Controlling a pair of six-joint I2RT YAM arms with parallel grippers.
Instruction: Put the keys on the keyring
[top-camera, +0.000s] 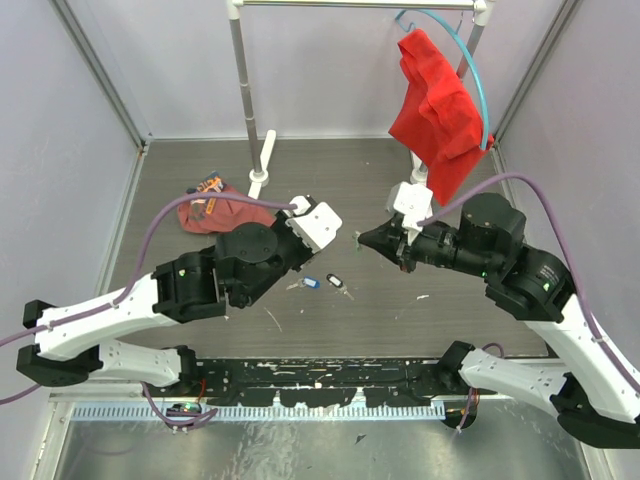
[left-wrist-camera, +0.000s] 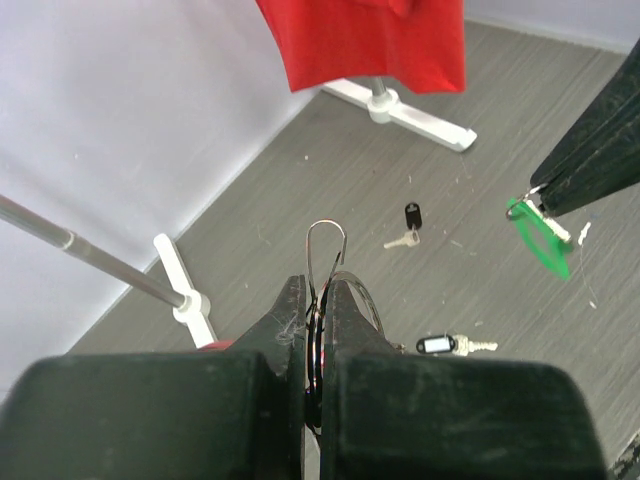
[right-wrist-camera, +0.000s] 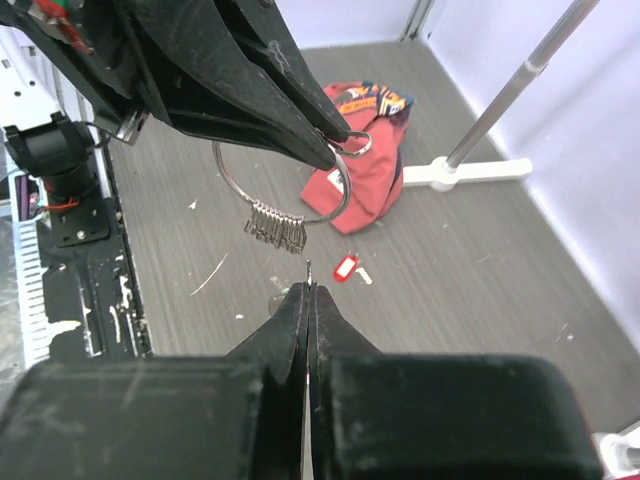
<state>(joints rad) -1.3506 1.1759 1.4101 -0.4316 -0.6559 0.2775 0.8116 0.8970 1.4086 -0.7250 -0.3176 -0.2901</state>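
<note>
My left gripper (left-wrist-camera: 318, 285) is shut on the keyring (left-wrist-camera: 326, 223), a thin silver wire loop sticking out past the fingertips. In the right wrist view the ring hangs from those fingers with several small metal pieces (right-wrist-camera: 276, 226) on its lowest part. My right gripper (right-wrist-camera: 308, 288) is shut on a key with a green tag (left-wrist-camera: 540, 235), its thin metal tip (right-wrist-camera: 309, 268) pointing at the ring from a short way off. On the floor lie a black-tagged key (left-wrist-camera: 412, 218), a blue-tagged key (left-wrist-camera: 440, 345) and a red-tagged key (right-wrist-camera: 345, 268).
A red cloth pouch (top-camera: 215, 210) lies at the back left of the floor. A rack with a white foot (top-camera: 262, 160) stands behind, holding a red cloth (top-camera: 435, 110) on a blue hoop hanger (top-camera: 475, 70). Purple-grey walls close in both sides.
</note>
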